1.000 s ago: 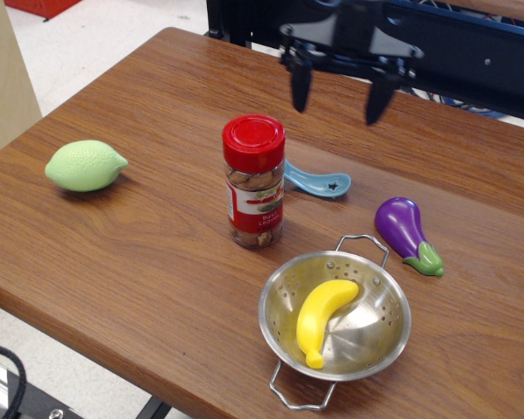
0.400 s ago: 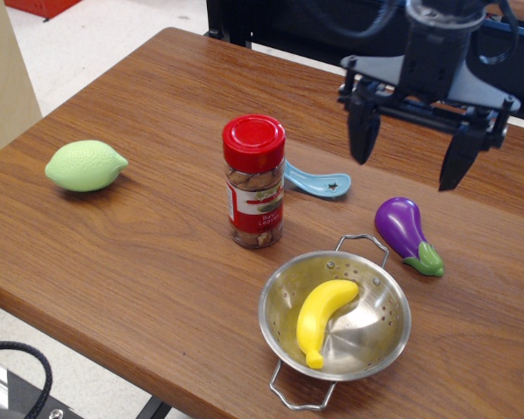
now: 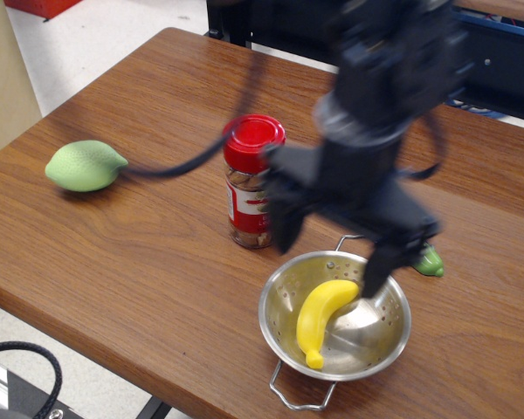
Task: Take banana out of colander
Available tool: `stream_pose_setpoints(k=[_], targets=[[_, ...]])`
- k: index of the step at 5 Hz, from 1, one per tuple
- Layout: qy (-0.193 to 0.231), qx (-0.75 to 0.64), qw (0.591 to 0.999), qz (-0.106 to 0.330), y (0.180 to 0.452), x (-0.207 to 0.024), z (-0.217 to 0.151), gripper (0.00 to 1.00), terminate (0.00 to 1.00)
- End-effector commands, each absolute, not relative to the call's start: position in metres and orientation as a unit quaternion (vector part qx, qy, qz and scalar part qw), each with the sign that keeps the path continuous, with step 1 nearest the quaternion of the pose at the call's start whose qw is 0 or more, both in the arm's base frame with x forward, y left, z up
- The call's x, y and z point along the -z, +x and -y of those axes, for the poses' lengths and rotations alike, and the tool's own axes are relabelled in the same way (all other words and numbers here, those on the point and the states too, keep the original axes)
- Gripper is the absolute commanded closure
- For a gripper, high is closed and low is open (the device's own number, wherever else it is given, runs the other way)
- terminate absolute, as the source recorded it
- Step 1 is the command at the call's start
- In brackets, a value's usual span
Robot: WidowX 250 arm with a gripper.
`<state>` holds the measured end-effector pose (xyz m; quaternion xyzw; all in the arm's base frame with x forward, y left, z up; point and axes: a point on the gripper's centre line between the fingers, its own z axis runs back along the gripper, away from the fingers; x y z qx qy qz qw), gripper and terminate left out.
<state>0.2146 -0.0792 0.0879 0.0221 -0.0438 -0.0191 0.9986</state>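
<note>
The yellow banana lies inside the shiny steel colander at the front right of the table. My gripper hangs open just above the colander's far rim. Its left finger is over the table beside the rim and its right finger reaches down near the banana's upper end. The fingers straddle the banana's far tip without closing on it. The arm is motion-blurred.
A spice jar with a red lid stands just left of the gripper. A pale green lemon lies at the left. The purple eggplant is mostly hidden behind the arm; only its green stem end shows. The table's front edge is near the colander.
The gripper has moved from the back of the table forward to just above the colander, staying open. It now hides the blue spoon and most of the eggplant.
</note>
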Motion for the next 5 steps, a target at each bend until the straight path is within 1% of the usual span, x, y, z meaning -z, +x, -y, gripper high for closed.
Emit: stream_pose_setpoints(k=[1,2,3,4,5], targets=[[0.035,0.033,0.997,0.063,0.204,-0.071,0.076,0.00,0.00],[0.019,0.029,0.998,0.056,0.209,-0.070,0.084,0.00,0.00],[0.017,0.015,0.998,0.061,0.216,-0.066,0.092,0.00,0.00],[0.007,0.009,0.998,0.069,0.221,-0.056,0.094,0.00,0.00],[0.012,0.012,0.997,0.077,0.219,-0.049,0.094,0.00,0.00]])
